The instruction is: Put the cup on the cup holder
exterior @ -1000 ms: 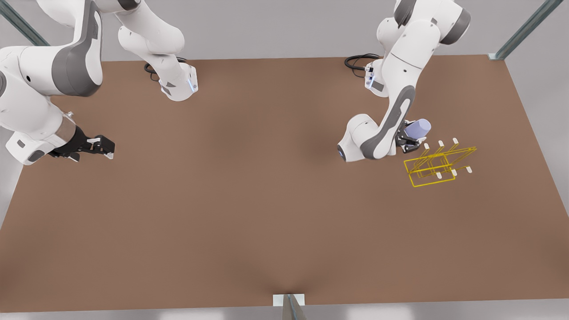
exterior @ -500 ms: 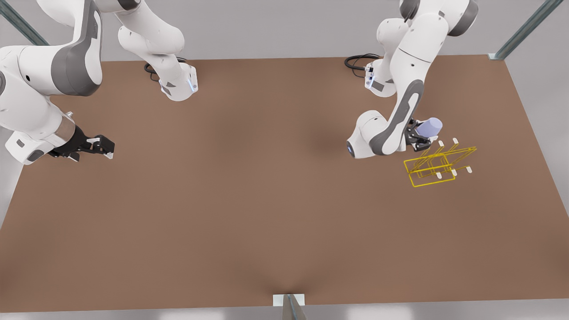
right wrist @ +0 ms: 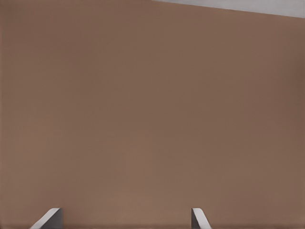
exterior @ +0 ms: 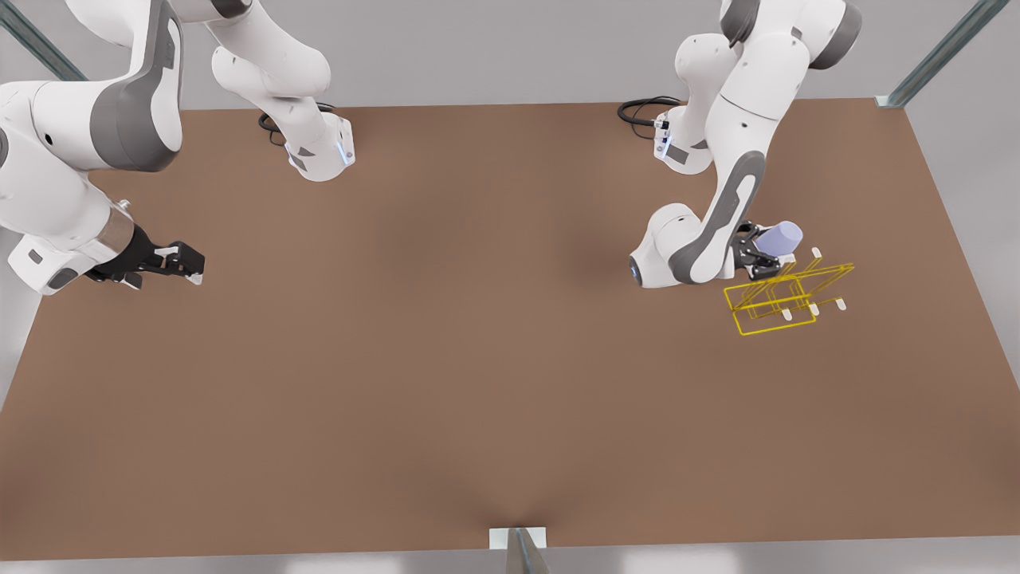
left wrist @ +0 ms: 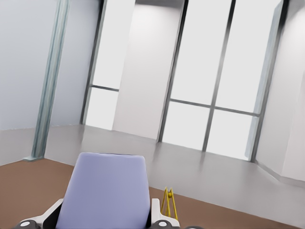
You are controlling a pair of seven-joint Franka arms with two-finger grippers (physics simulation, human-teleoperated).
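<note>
- The left gripper (exterior: 763,257), on the front view's right, has its fingers (left wrist: 158,215) closed around the cup (exterior: 778,237), a pale lavender-blue tumbler held off the brown surface (exterior: 478,359).
- The cup lies tilted on its side in the grasp, just above the far edge of the cup holder (exterior: 785,293), a thin yellow wire rack with white-tipped prongs. It looks very near the closest prongs; whether it touches them cannot be told.
- In the left wrist view the cup (left wrist: 108,191) sits between the two fingers, with a sliver of the yellow rack (left wrist: 168,202) beyond it.
- The right gripper (exterior: 179,263) waits well apart on the front view's left, low over the surface, its fingers (right wrist: 47,218) spread open and holding nothing.
- Risk: the cup's mouth may miss a prong tip, so its wall strikes the wire and pushes the light rack across the surface.
- Risk: letting go before a prong sits inside the cup would likely let the smooth tumbler roll off and drop.
- Risk: the fingers may snag the thin wires on the way down.
</note>
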